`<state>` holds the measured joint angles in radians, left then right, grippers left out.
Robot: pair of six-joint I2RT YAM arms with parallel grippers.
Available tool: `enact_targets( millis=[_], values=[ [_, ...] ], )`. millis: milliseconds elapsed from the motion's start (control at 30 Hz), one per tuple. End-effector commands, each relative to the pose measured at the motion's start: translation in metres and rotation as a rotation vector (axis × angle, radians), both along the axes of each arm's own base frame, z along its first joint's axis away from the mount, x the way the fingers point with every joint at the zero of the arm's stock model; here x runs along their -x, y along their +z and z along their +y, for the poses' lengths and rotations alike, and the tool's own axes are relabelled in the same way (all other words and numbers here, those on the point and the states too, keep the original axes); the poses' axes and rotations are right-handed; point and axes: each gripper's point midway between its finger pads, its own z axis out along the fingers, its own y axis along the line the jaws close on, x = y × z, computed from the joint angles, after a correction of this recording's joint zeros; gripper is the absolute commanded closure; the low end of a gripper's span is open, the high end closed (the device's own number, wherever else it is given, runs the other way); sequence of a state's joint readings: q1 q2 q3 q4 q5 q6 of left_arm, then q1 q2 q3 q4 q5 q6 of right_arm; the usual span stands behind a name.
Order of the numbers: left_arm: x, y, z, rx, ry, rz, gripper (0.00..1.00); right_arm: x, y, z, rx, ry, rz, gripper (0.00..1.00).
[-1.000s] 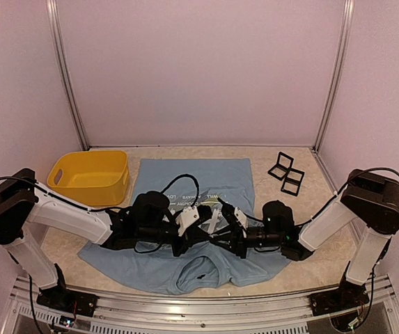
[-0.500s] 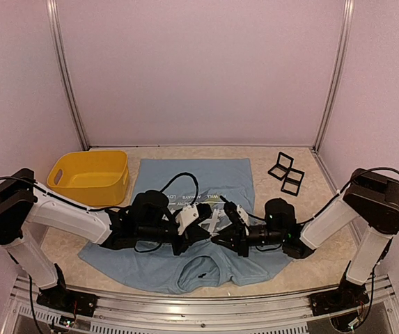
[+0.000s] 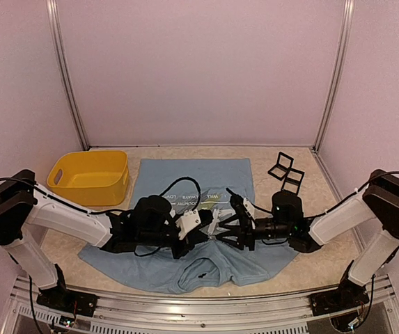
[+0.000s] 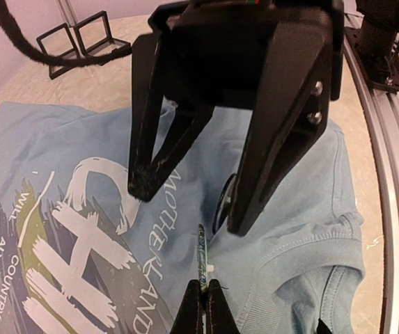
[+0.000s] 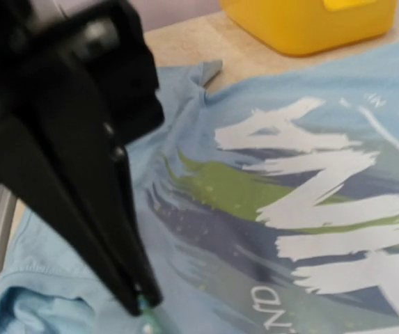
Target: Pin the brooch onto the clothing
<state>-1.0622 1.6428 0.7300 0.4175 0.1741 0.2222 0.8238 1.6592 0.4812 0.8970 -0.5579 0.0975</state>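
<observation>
Our left end effector pinches the brooch, a thin green sliver seen edge-on, just above the shirt. Facing it, the right end effector stands spread; we cannot identify the dark disc half hidden behind its finger.

The right gripper lifts and levels out. A second ago it angled down onto the clothing, a little nearer the arm bases. Now it points straight at the left gripper, with its tips just short of it. From above, its fingers now show as a wide V. In the left wrist view they straddle the space just beyond the brooch pinched in the left gripper. Behind the right gripper, its wrist draws back from the left gripper, and the elbow swings further outward, away from both grippers. The left gripper edges slightly toward the right gripper and a touch lower.
</observation>
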Motion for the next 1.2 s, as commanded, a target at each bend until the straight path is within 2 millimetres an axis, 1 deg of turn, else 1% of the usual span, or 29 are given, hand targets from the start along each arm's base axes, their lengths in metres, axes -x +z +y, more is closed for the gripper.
enact_targets(
  millis=[0,33,133,167,267,300,333,367,400,433,467,500,533,600,633,667,700,733,767,800,833,867,933,967,1000,1033,1100,1133,1167],
  values=[
    [-0.005,-0.006,0.007,-0.082,0.061,-0.126,1.00,0.004,0.003,-0.020,0.045,0.002,-0.017,0.51],
    [-0.011,-0.008,0.010,-0.114,0.098,-0.168,1.00,0.001,0.003,-0.024,0.054,-0.023,-0.020,0.51],
    [-0.004,-0.020,0.002,-0.202,0.085,-0.258,1.00,-0.010,0.002,-0.035,0.087,-0.119,-0.028,0.52],
    [0.001,-0.027,-0.002,-0.241,0.066,-0.287,1.00,-0.014,0.000,-0.037,0.098,-0.151,-0.028,0.53],
    [0.020,-0.055,-0.013,-0.385,-0.008,-0.345,1.00,-0.025,-0.004,-0.044,0.126,-0.225,-0.011,0.53],
    [0.033,-0.066,-0.014,-0.448,-0.057,-0.349,0.99,-0.028,-0.005,-0.047,0.132,-0.252,-0.005,0.53],
    [0.041,-0.075,-0.018,-0.489,-0.095,-0.333,0.92,-0.033,-0.006,-0.050,0.143,-0.285,-0.002,0.53],
    [0.047,-0.081,-0.017,-0.520,-0.120,-0.298,0.81,-0.036,-0.007,-0.053,0.153,-0.316,0.005,0.53],
    [0.051,-0.083,-0.018,-0.530,-0.132,-0.266,0.70,-0.041,-0.009,-0.056,0.168,-0.351,0.012,0.53],
    [0.056,-0.083,-0.015,-0.550,-0.145,-0.230,0.60,-0.045,-0.012,-0.060,0.188,-0.386,0.021,0.53],
    [0.060,-0.081,-0.015,-0.554,-0.158,-0.207,0.53,-0.049,-0.013,-0.064,0.204,-0.414,0.031,0.53],
    [0.065,-0.074,-0.017,-0.546,-0.171,-0.195,0.48,-0.053,-0.016,-0.068,0.226,-0.453,0.046,0.53],
    [0.070,-0.068,-0.020,-0.534,-0.186,-0.181,0.44,-0.060,-0.016,-0.073,0.248,-0.505,0.067,0.55],
    [0.077,-0.043,-0.027,-0.478,-0.199,-0.154,0.40,-0.073,-0.023,-0.089,0.312,-0.634,0.135,0.62],
    [0.076,-0.035,-0.028,-0.455,-0.191,-0.142,0.39,-0.078,-0.027,-0.099,0.339,-0.707,0.186,0.68],
    [0.073,-0.021,-0.027,-0.417,-0.174,-0.134,0.37,-0.081,-0.031,-0.109,0.373,-0.773,0.220,0.75],
    [0.067,-0.013,-0.026,-0.378,-0.150,-0.113,0.35,-0.083,-0.035,-0.120,0.404,-0.841,0.256,0.83],
    [0.056,-0.002,-0.023,-0.326,-0.116,-0.082,0.33,-0.081,-0.039,-0.130,0.431,-0.893,0.289,0.93],
    [0.044,0.012,-0.020,-0.253,-0.090,-0.034,0.32,-0.079,-0.043,-0.139,0.448,-0.937,0.319,1.00],
    [0.026,0.018,-0.014,-0.193,-0.038,0.019,0.32,-0.074,-0.048,-0.147,0.474,-0.969,0.352,1.00],
    [0.002,0.024,-0.006,-0.126,0.035,0.068,0.33,-0.070,-0.052,-0.155,0.491,-1.001,0.383,1.00],
    [-0.020,0.028,0.001,-0.068,0.104,0.118,0.35,-0.065,-0.055,-0.162,0.506,-1.033,0.415,1.00],
    [-0.072,0.016,0.025,-0.036,0.308,0.213,0.44,-0.056,-0.062,-0.174,0.527,-1.089,0.480,1.00],
    [-0.103,0.003,0.041,-0.057,0.439,0.241,0.50,-0.051,-0.065,-0.178,0.534,-1.104,0.506,1.00],
    [-0.126,-0.017,0.053,-0.105,0.540,0.266,0.55,-0.047,-0.069,-0.181,0.541,-1.118,0.531,1.00],
    [-0.147,-0.025,0.062,-0.129,0.630,0.276,0.58,-0.043,-0.073,-0.184,0.548,-1.128,0.554,1.00],
    [-0.178,-0.046,0.072,-0.180,0.731,0.315,0.62,-0.035,-0.081,-0.185,0.590,-1.115,0.598,1.00],
    [-0.188,-0.067,0.077,-0.211,0.768,0.346,0.64,-0.032,-0.084,-0.186,0.607,-1.129,0.626,1.00],
    [-0.199,-0.074,0.082,-0.213,0.803,0.361,0.64,-0.028,-0.089,-0.190,0.639,-1.149,0.660,1.00]
  ],
)
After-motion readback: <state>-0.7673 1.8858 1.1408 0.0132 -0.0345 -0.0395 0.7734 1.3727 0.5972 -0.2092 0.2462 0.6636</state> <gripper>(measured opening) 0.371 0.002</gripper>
